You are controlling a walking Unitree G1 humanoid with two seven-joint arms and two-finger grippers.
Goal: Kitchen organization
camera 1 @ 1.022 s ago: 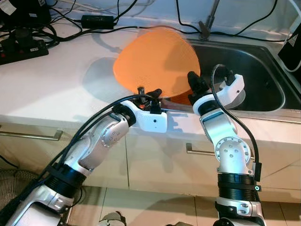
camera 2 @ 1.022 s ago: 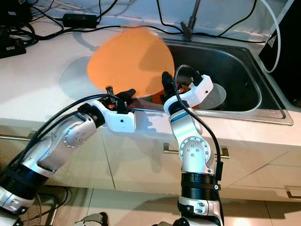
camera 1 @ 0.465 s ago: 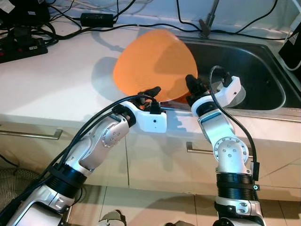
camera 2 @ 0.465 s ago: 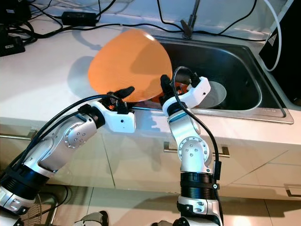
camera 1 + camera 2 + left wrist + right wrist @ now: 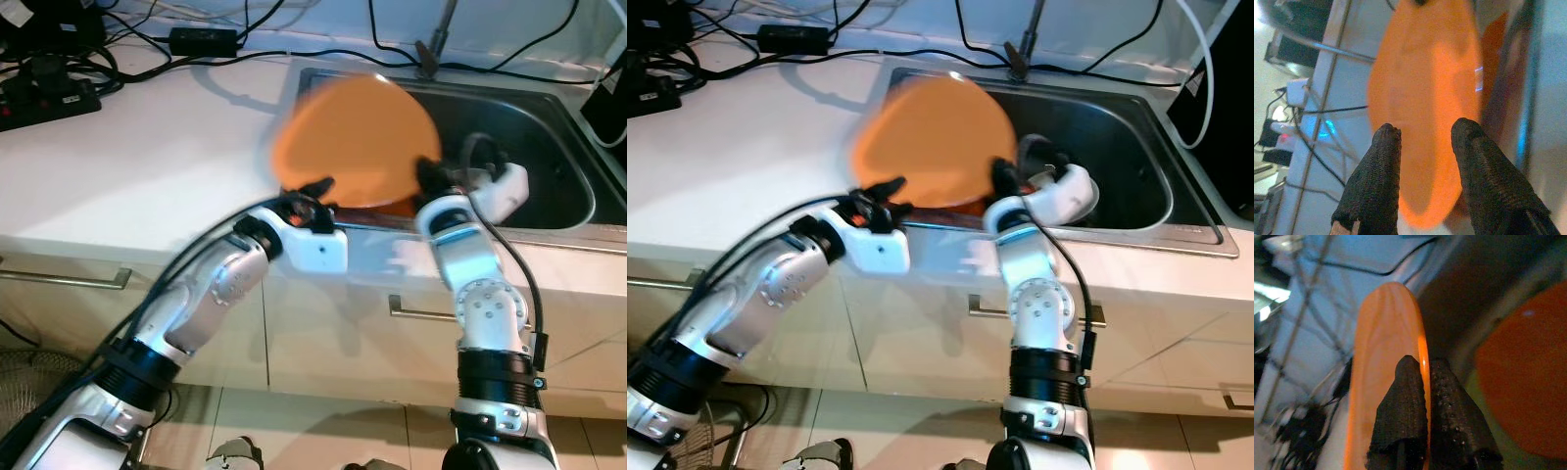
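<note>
A large orange plate stands tilted on edge over the left part of the steel sink, blurred by motion. My right gripper is shut on its lower right rim; in the right wrist view the two fingertips pinch the plate's edge. My left gripper is open at the counter's front edge, just below the plate's lower left rim. In the left wrist view its fingers stand apart with the plate beyond them. A second orange dish lies in the sink.
The white countertop stretches left of the sink. A black power strip, an adapter and cables lie along its back. The faucet rises behind the sink. Cabinet drawers with handles are below.
The orange plate has swung right, from over the counter's edge to above the sink, carried by my right gripper. My left gripper has stayed about where it was.
</note>
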